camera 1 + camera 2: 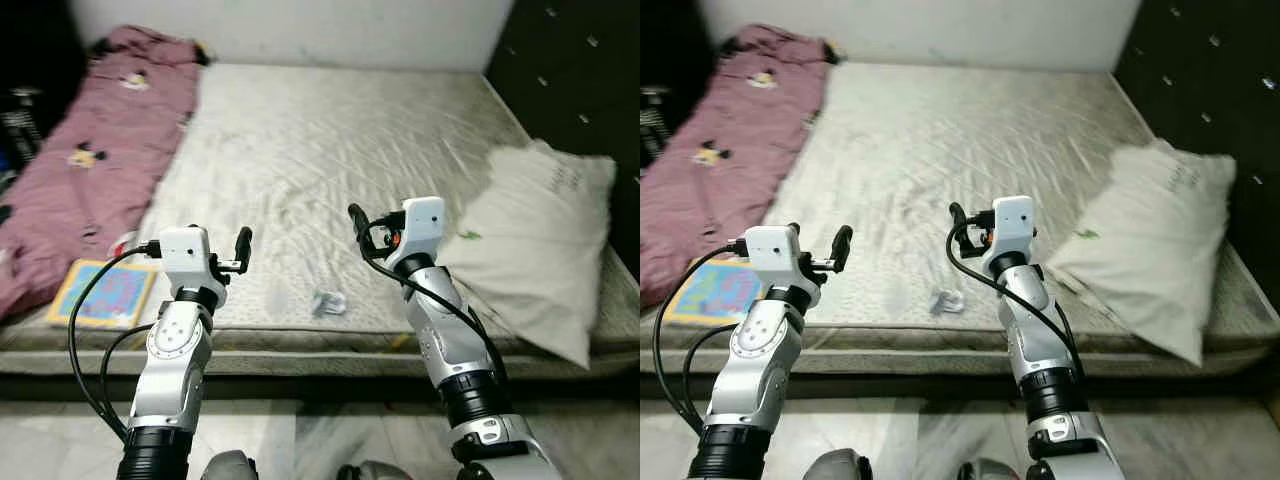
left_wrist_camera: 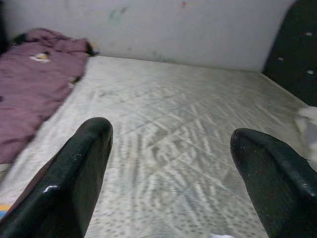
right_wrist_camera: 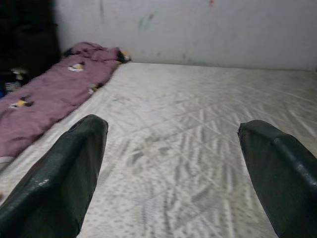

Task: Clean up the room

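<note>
I stand at the front edge of a bare, pale mattress (image 1: pixel 330 150). A small crumpled white wrapper (image 1: pixel 328 302) lies near that edge, between my two arms. A colourful book (image 1: pixel 103 293) lies at the front left corner, beside a purple blanket (image 1: pixel 95 150) with cartoon prints. My left gripper (image 2: pixel 168 131) hovers open over the front of the mattress with nothing between its fingers (image 2: pixel 84 163). My right gripper (image 3: pixel 171 124) is open and empty too, held well above the mattress, beyond and to the right of the wrapper.
A white pillow (image 1: pixel 545 235) lies at the mattress's right side against a dark padded headboard (image 1: pixel 580 70). A white wall (image 1: pixel 300 30) runs along the far side. Dark items (image 1: pixel 20 120) stand at the far left. Pale floor (image 1: pixel 300 435) lies below the mattress edge.
</note>
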Robot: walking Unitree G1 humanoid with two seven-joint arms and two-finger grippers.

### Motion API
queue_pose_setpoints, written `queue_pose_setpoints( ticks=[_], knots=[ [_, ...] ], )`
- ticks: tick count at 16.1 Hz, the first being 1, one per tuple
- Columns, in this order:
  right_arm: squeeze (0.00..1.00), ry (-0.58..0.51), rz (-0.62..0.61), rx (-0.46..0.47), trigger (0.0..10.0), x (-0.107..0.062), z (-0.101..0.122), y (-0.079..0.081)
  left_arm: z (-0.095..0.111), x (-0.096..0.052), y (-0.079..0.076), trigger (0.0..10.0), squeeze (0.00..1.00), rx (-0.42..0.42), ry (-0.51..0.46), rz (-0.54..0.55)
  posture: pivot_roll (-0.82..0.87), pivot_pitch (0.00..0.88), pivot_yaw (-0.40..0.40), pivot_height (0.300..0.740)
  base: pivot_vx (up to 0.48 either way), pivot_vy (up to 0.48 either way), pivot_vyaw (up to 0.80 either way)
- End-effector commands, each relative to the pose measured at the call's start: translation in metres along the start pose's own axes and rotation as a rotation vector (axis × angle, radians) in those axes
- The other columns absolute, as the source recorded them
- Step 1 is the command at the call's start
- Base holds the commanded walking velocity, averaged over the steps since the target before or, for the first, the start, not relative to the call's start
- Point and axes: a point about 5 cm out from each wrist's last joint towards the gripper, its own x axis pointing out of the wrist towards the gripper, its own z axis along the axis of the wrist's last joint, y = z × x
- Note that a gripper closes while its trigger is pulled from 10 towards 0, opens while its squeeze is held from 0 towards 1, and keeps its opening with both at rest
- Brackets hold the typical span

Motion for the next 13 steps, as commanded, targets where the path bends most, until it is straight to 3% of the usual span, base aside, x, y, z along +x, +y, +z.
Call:
queue_pose_setpoints(
  ticks=[1, 13],
  knots=[
    [0.00, -0.006, 0.000, 0.000, 10.0, 0.0016, 0.0028, -0.0017, 0.0023, -0.0003, -0.0015, 10.0, 0.00, 0.001, -0.013, -0.019, 0.07, 0.000, -0.059, 0.740, 0.000, 0.000, 0.00],
    [0.00, -0.007, -0.015, -0.004, 10.0, 0.0027, 0.0037, -0.0047, 0.0026, 0.0006, -0.0025, 10.0, 0.00, -0.004, -0.012, -0.030, 0.06, 0.000, -0.057, 0.740, 0.282, 0.000, 0.00]
  ],
)
